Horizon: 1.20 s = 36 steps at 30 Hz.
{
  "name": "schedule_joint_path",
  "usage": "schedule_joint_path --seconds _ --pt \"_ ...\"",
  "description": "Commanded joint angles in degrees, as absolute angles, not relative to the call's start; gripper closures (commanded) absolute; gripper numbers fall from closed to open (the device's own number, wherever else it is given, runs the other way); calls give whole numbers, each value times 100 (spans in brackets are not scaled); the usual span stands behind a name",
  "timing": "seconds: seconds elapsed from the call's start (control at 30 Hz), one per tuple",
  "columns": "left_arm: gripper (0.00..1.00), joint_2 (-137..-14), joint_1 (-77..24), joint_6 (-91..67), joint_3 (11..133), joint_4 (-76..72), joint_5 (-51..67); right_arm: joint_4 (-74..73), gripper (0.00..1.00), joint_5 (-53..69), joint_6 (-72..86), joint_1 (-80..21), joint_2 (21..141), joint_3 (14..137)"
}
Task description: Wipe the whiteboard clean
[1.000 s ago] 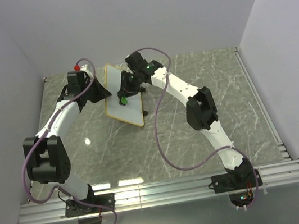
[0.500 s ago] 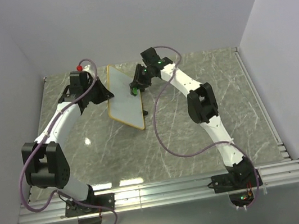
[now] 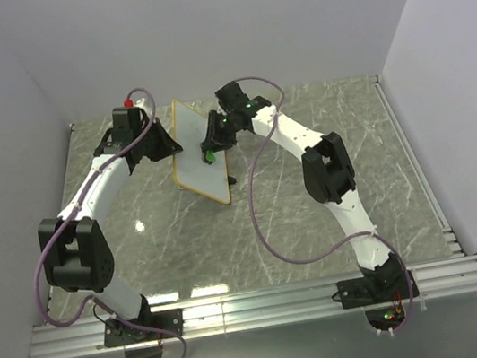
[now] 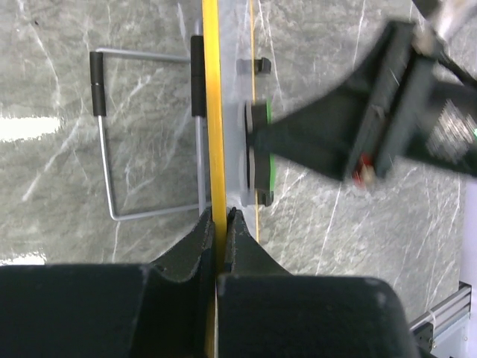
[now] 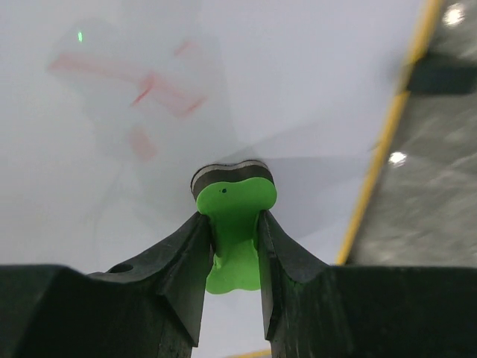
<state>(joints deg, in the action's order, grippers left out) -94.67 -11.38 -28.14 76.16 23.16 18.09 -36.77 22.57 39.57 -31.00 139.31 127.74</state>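
Observation:
The whiteboard (image 3: 202, 159), white with a thin yellow-orange frame, stands tilted on the marble table. My left gripper (image 3: 166, 147) is shut on its left frame edge (image 4: 215, 149), seen edge-on in the left wrist view (image 4: 220, 224). My right gripper (image 3: 210, 150) is shut on a small green bow-shaped eraser (image 5: 232, 224), whose dark felt face presses against the white surface (image 5: 298, 82). Faint red smears (image 5: 160, 93) lie on the board up and left of the eraser. From the left wrist, the eraser (image 4: 261, 160) shows against the board's face.
A wire stand (image 4: 112, 134) with black sleeves props the board from behind. The grey marble table (image 3: 321, 129) spreads to the right, walled on three sides. An aluminium rail (image 3: 259, 307) carries both arm bases at the near edge.
The right gripper swept the eraser from the board's middle to its upper right, then back slightly toward the centre. The left gripper stayed clamped on the frame.

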Motion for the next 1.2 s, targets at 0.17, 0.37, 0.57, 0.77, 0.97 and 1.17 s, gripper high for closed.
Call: schedule_joint_path --seconds 0.17,0.37,0.57,0.77,0.97,1.17 --pt "100 -10318 -1740 -2408 7251 3375 2839 -3445 100 3059 4148 -4113 13579 12516" --pt "100 -10196 -1740 -2364 7137 3419 2918 -3393 100 2874 4209 -3991 13798 12559" --pt "100 -10064 -1880 -2268 7040 3629 3128 -3156 100 3041 4597 -3385 14694 13674" --pt "100 -10151 -2206 -2153 7172 3982 3164 -2664 100 3023 4939 -3173 15003 14019" --pt "100 -10064 -2303 -2162 7040 4043 3287 -2934 100 3076 4896 -3041 15424 14001" --pt "100 -9976 -2312 -2083 7014 4175 3384 -3208 100 3059 4623 -2979 15566 13791"
